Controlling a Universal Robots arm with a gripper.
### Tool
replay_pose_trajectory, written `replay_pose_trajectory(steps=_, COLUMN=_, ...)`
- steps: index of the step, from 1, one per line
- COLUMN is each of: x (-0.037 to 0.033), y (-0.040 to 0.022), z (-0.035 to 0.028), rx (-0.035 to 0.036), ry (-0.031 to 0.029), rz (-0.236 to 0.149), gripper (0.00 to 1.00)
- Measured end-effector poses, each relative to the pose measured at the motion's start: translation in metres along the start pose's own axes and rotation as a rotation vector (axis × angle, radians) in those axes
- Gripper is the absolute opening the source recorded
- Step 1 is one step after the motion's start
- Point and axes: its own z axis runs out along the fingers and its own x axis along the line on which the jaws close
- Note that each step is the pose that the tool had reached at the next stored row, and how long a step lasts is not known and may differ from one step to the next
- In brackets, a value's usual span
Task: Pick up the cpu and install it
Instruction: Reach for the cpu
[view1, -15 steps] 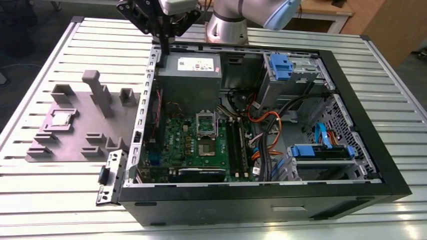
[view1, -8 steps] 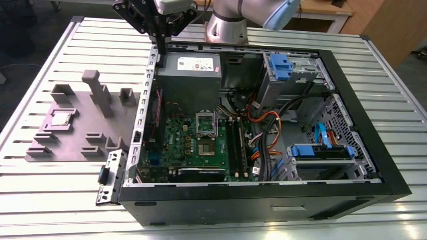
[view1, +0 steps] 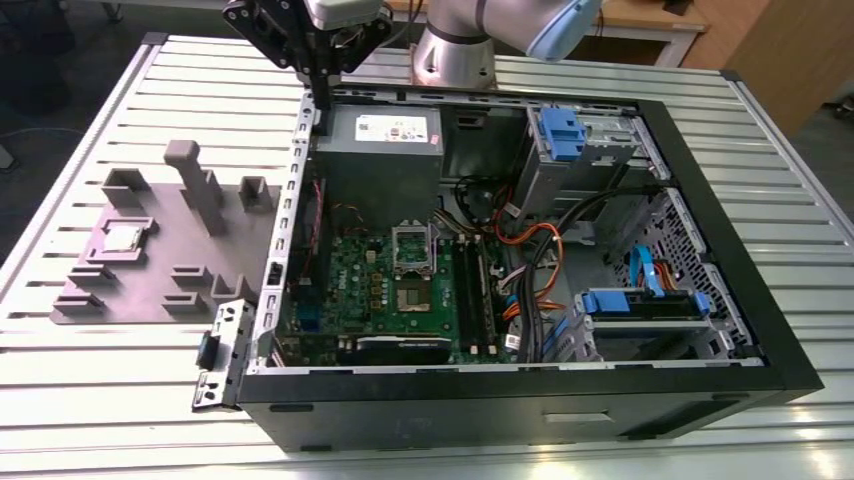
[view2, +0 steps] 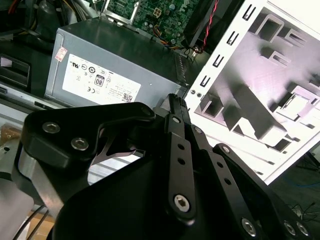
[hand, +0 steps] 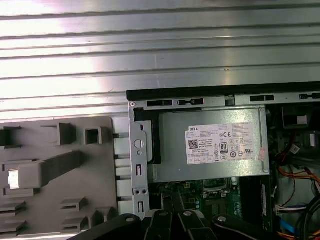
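cpu (view1: 123, 237) on fixture (view1: 134, 292) (exterior view), gripper (view1: 320, 95) apart

Arm (view1: 454, 50) partly beyond exterior view's edge

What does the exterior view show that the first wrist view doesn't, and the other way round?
Exterior view: the cpu lying in the grey fixture, the blue drive caddies, the gripper over the rear edge of the computer case. First wrist view: the case's rear wall from straight above; a bright patch on the fixture may be the cpu, I cannot tell. Both: power supply, fixture, slatted table.
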Motion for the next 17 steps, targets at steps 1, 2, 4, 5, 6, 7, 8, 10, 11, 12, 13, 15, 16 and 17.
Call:
replay_pose_trajectory(steps=1, x=0.0002, y=0.0, z=0.0001, rx=0.0, ry=0.0, rz=0.0, gripper=0.11)
replay_pose_trajectory(steps=2, x=0.0005, y=0.0, z=0.0001, rx=-0.0001, ry=0.0, rz=0.0, gripper=0.11)
replay_pose_trajectory(steps=4, x=0.0009, y=-0.0001, z=0.0002, rx=0.0, ry=0.0, rz=0.0, gripper=0.11)
replay_pose_trajectory(steps=5, x=0.0011, y=-0.0001, z=0.0003, rx=0.0, ry=0.0, rz=0.0, gripper=0.11)
replay_pose_trajectory(steps=6, x=0.0013, y=-0.0001, z=0.0003, rx=0.0, ry=0.0, rz=0.0, gripper=0.11)
replay_pose_trajectory(steps=7, x=0.0014, y=-0.0001, z=0.0004, rx=0.0, ry=0.0001, rz=0.0, gripper=0.11)
replay_pose_trajectory(steps=8, x=0.0017, y=-0.0002, z=0.0005, rx=0.0, ry=0.0, rz=0.0, gripper=0.11)
replay_pose_trajectory(steps=10, x=0.002, y=-0.0002, z=0.0006, rx=-0.0001, ry=0.0, rz=0.0, gripper=0.11)
replay_pose_trajectory(steps=11, x=0.0021, y=-0.0002, z=0.0005, rx=0.0, ry=0.0, rz=0.0, gripper=0.11)
replay_pose_trajectory(steps=12, x=0.0021, y=-0.0002, z=0.0005, rx=0.0, ry=0.0, rz=0.0, gripper=0.11)
replay_pose_trajectory(steps=13, x=0.0022, y=-0.0002, z=0.0005, rx=0.0, ry=0.0, rz=0.0, gripper=0.11)
replay_pose_trajectory(steps=15, x=0.0024, y=-0.0002, z=0.0005, rx=0.0, ry=0.0, rz=0.0, gripper=0.11)
replay_pose_trajectory(steps=16, x=0.0026, y=-0.0002, z=0.0005, rx=0.0, ry=0.0, rz=0.0, gripper=0.11)
replay_pose_trajectory(steps=17, x=0.0029, y=-0.0002, z=0.0005, rx=0.0, ry=0.0, rz=0.0, gripper=0.11)
